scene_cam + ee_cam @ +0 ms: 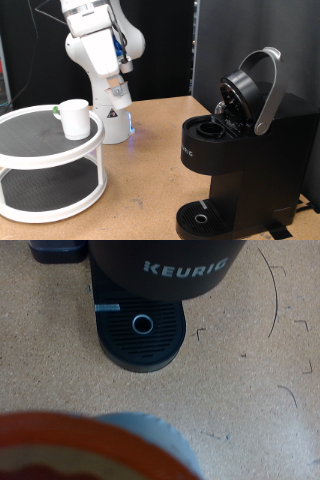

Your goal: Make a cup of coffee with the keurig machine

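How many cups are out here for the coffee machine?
1. The white cup stands on the top tier of the round white rack, at the exterior view's left, apart from the Keurig machine. Others may be hidden.

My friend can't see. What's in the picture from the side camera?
A black keurig machine sits on a wooden table with its lid open. A white cup stands on a round white two-level stand, near the white robot arm's base. The gripper is visible.
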Robot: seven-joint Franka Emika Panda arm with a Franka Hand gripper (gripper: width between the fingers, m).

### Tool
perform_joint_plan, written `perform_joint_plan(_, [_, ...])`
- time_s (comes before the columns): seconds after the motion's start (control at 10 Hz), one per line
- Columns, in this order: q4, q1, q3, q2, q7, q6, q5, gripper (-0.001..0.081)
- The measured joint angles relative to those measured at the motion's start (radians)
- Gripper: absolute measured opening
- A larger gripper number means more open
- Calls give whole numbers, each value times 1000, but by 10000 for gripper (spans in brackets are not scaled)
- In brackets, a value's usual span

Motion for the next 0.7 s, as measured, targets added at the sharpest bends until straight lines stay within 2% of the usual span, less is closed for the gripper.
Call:
perform_joint_plan(0.2, [13, 32, 15, 5, -10, -6, 23, 454])
perform_joint_plan(0.3, [36, 55, 23, 14, -12, -35, 30, 454])
perform_joint_plan(0.5, [112, 96, 31, 44, -30, -137, 33, 454])
perform_joint_plan(0.6, [146, 109, 40, 63, -29, -155, 33, 454])
perform_joint_plan(0.7, [171, 113, 59, 83, 23, -133, 32, 454])
